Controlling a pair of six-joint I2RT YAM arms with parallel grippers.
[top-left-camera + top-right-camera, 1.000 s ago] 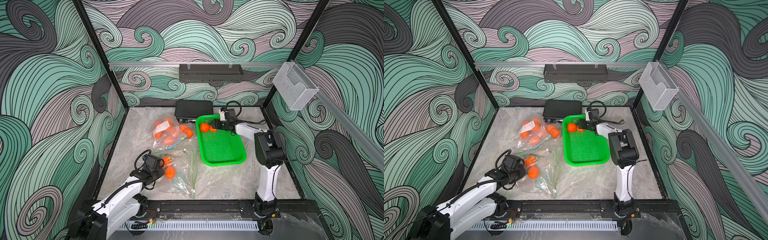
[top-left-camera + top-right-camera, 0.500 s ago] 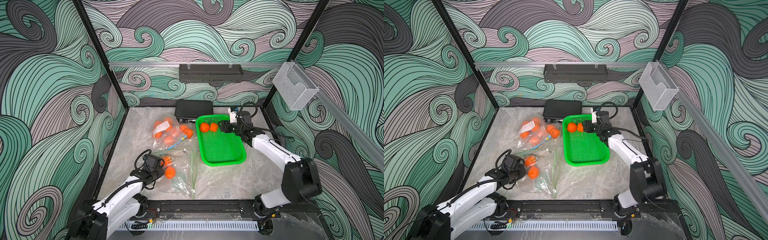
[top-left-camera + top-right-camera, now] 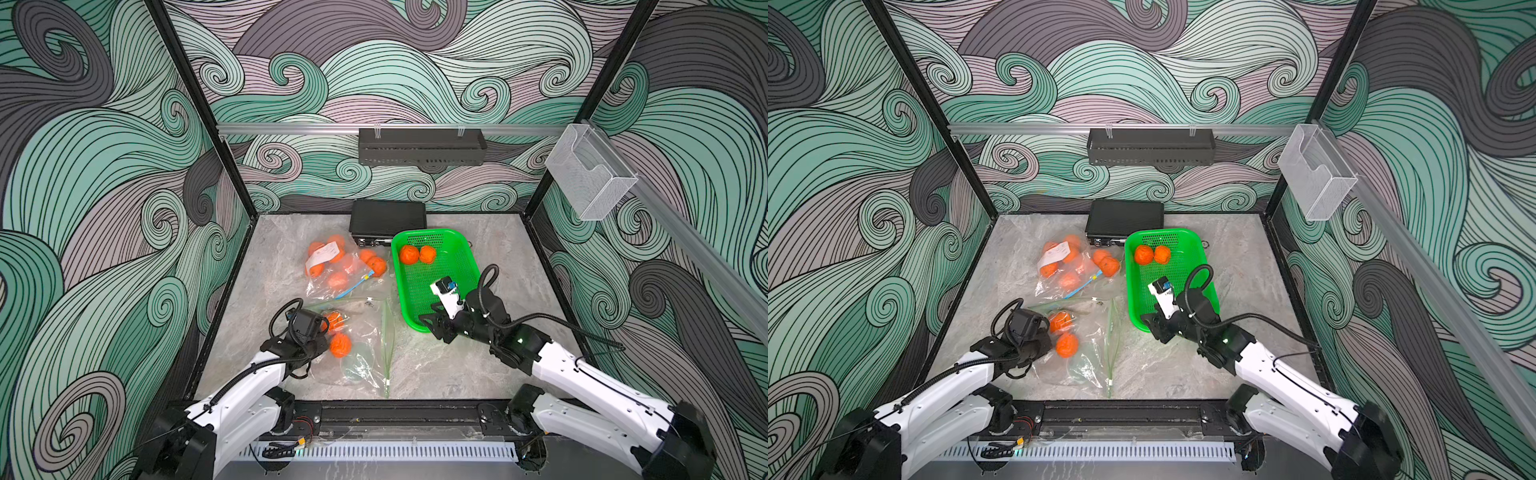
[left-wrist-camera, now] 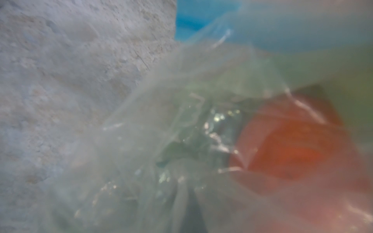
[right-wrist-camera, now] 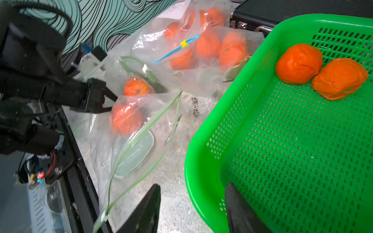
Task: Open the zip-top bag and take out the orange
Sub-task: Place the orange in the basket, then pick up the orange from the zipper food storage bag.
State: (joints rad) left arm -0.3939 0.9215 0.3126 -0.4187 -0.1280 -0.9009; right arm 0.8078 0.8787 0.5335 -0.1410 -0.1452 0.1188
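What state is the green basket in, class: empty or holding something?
Holding something: two oranges lie touching in the green basket, at its far end.

Blurred close-up: bag [image 4: 153, 125], orange [image 4: 292, 145]

Got 2 arms, left arm [image 3: 249, 382] and right arm [image 3: 590, 378], in white shells with black joints. Fat black ribbed cable [image 3: 479, 284] looped at each wrist, thin wires clipped along the links. Tiny green light [image 3: 520, 340] on the right. White camera block [image 3: 446, 292] with a blue bit, black ridged fingers [image 5: 149, 208].
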